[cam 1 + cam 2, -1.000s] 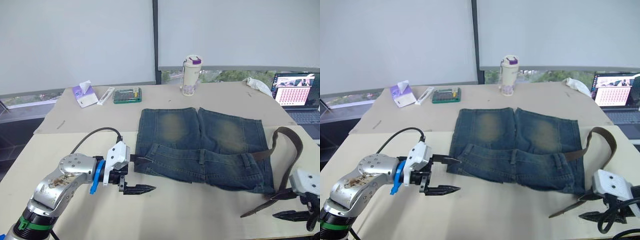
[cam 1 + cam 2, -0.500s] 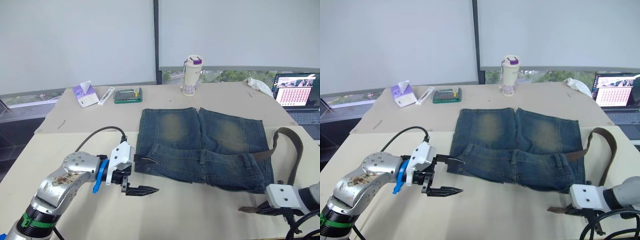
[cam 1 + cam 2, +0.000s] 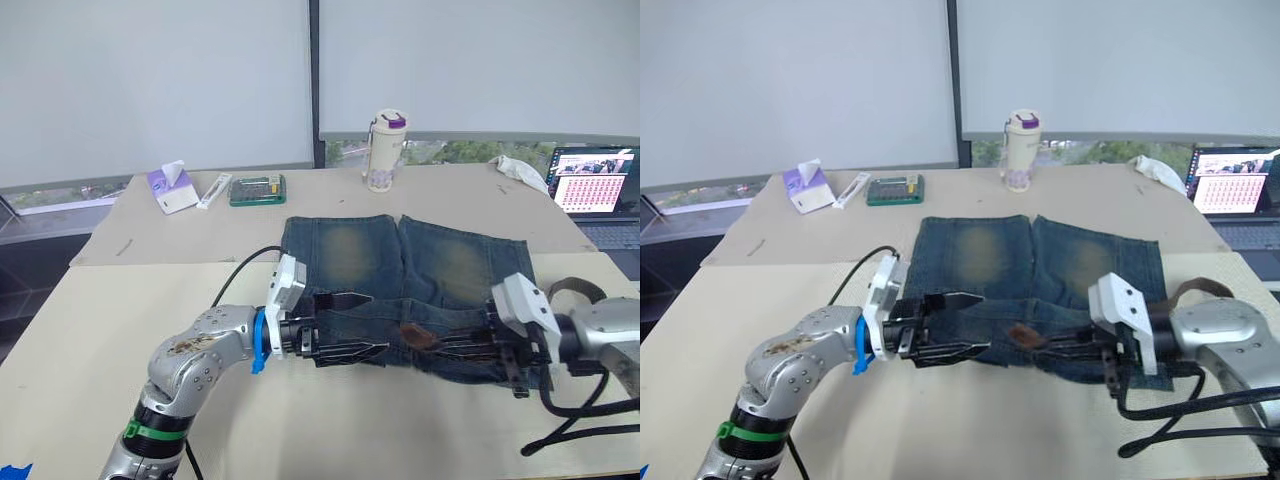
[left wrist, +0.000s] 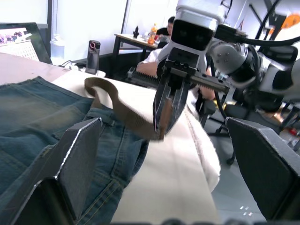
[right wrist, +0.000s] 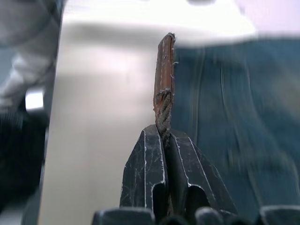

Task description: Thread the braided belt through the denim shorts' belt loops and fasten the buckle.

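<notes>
My right gripper (image 3: 432, 343) pinching the braided belt (image 5: 163, 101) tip over the denim shorts (image 3: 400, 260), my left gripper (image 3: 355, 325) wide apart opposite.

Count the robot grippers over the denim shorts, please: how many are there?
2. The left gripper, fingers open, is over the waistband's left part. The right gripper, shut on the braided belt tip, is over the middle of the denim shorts.

Denim shorts (image 3: 400, 260) lie flat on the bench (image 3: 120, 330) as the left end effector (image 3: 355, 325), fingers parted, reaches over the waistband toward the right end effector (image 3: 425, 340), which pinches the braided belt (image 3: 415, 336) tip just beside it.
</notes>
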You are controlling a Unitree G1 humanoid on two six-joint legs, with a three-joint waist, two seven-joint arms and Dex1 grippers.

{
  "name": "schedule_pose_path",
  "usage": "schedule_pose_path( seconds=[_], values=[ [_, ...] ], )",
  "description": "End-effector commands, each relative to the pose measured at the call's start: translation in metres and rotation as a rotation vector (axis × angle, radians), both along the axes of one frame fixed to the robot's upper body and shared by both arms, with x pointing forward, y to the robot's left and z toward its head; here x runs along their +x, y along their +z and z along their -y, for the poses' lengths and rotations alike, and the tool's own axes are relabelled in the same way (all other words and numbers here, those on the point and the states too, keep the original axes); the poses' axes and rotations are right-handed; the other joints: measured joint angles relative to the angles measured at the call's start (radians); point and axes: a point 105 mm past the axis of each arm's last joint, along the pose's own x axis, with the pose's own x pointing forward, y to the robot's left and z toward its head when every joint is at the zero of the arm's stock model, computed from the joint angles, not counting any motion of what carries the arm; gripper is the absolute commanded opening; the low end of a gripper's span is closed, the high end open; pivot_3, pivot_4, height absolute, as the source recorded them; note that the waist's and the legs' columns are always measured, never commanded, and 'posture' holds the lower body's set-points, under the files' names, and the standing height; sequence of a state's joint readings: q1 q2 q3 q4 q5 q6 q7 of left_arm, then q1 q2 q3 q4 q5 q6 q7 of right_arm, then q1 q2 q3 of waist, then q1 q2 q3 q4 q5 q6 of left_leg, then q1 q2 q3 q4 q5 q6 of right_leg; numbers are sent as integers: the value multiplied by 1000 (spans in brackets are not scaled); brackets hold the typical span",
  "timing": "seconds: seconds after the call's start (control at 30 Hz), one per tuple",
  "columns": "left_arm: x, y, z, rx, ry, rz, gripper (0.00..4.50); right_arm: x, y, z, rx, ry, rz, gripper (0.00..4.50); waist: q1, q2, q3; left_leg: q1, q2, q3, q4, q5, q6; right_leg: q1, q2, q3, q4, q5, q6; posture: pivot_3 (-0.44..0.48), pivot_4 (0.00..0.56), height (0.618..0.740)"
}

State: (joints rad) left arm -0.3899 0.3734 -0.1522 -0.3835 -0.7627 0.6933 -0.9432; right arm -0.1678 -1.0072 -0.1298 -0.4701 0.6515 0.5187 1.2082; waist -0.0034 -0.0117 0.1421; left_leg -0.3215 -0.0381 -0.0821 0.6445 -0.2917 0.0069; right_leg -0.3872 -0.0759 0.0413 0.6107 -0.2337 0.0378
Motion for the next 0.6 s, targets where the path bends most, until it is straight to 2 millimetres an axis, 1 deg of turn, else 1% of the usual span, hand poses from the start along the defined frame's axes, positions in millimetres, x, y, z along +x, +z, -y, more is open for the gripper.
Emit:
schedule_pose_path(
  seconds=[0.03,0.1,0.13,0.3,0.4,0.43,0.5,0.57,0.6],
  values=[
    [-5,9,12,-51,-76,-3,4500,1,12,-17,46,46,40,41,2,0,0,0,0,0,0,0,0,0,0,0,0,0,0,0,150,740],
    [-6,10,16,-60,-94,-12,4500,2,15,-23,61,58,46,41,3,0,0,0,0,0,1,0,0,-1,0,-1,0,0,0,0,150,740],
    [-7,10,17,-65,-103,-17,4243,2,15,-24,60,62,48,14,4,0,0,0,0,0,1,0,0,-1,0,-1,0,0,0,0,150,740],
    [-8,11,23,-99,-136,-35,2716,1,16,-29,70,70,54,0,5,0,0,0,0,0,1,0,0,-1,0,-1,0,0,0,0,150,740],
    [-8,9,23,-96,-135,-40,1647,0,16,-28,75,61,55,0,4,0,0,0,0,0,0,0,0,-1,0,-1,0,0,0,0,150,740],
    [-7,8,23,-92,-134,-40,1368,1,17,-27,79,57,56,0,4,1,0,0,0,0,0,0,0,-1,0,-1,0,0,0,0,150,740],
    [-5,6,22,-87,-130,-48,674,2,16,-25,77,30,49,0,4,0,0,0,0,0,0,0,0,-1,0,-1,0,0,0,0,150,740],
    [0,5,19,-105,-119,-102,107,4,17,-22,80,-8,45,0,4,1,0,0,0,0,0,0,0,-1,0,-1,0,0,0,0,150,740],
    [2,5,18,-116,-117,-126,7,5,18,-21,85,-22,47,0,4,1,0,0,0,0,0,0,0,-1,0,-1,0,0,0,0,150,740]
  ],
)
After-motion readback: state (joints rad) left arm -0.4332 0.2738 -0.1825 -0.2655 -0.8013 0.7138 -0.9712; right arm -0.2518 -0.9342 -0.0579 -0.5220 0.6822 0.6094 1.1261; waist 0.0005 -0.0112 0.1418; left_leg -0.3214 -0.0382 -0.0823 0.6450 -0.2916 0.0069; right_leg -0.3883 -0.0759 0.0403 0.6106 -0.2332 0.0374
